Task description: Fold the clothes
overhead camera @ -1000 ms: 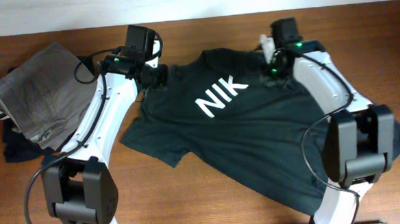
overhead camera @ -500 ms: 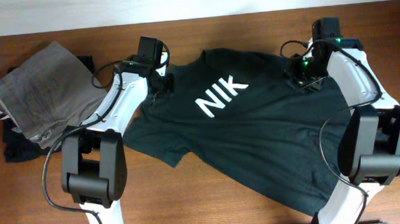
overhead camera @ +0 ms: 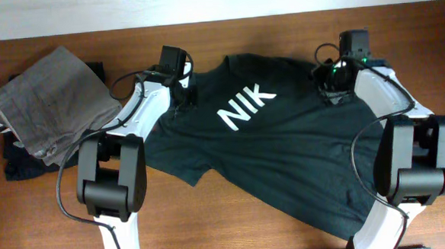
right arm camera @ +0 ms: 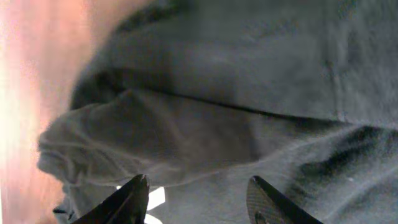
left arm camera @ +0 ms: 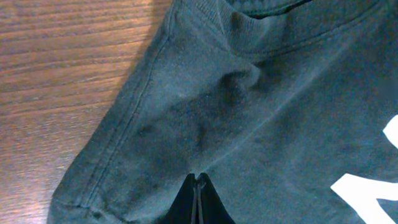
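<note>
Only overhead, grey trousers (overhead camera: 50,103); wrists, T-shirt (left arm camera: 261,124)

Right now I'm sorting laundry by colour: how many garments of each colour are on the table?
Charcoal: 1, the T-shirt
Grey: 1, the folded trousers
Black: 1, the folded garment under the trousers
Total: 3

Likely robotics lab: wooden table (overhead camera: 235,223), white wall (overhead camera: 201,3) (twin robot arms (overhead camera: 131,122)).
</note>
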You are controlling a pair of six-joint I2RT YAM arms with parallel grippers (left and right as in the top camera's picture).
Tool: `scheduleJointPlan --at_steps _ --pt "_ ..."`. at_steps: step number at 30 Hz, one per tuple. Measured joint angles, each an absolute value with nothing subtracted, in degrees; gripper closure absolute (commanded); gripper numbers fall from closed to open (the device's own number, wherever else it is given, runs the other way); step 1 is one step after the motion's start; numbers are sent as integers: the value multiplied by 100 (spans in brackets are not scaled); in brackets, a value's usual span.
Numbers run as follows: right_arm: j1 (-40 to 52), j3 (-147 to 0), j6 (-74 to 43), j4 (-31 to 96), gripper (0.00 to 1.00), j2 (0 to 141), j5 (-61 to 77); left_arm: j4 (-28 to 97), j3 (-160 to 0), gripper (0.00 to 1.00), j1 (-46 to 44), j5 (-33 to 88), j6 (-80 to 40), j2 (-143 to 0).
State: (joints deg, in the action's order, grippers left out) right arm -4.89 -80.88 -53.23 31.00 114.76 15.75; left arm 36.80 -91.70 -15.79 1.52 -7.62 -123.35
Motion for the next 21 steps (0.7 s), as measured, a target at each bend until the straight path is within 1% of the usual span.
scheduleJointPlan --at_steps 5,6,9,21 --pt "-489 -8005 -5623 3033 45 11480 1529 3680 -9170 99 -1579 152 -762 -12335" --pt "-489 -8005 -5677 3028 47 11480 1507 3677 -9170 99 -1579 152 -764 -12335" --pt "-489 -8005 -5826 2993 48 11480 1446 3680 -9170 100 -1579 152 -762 -12335" --pt "-486 -8003 -6195 2897 46 11555 1295 3677 -9170 99 -1579 152 -762 -12335"
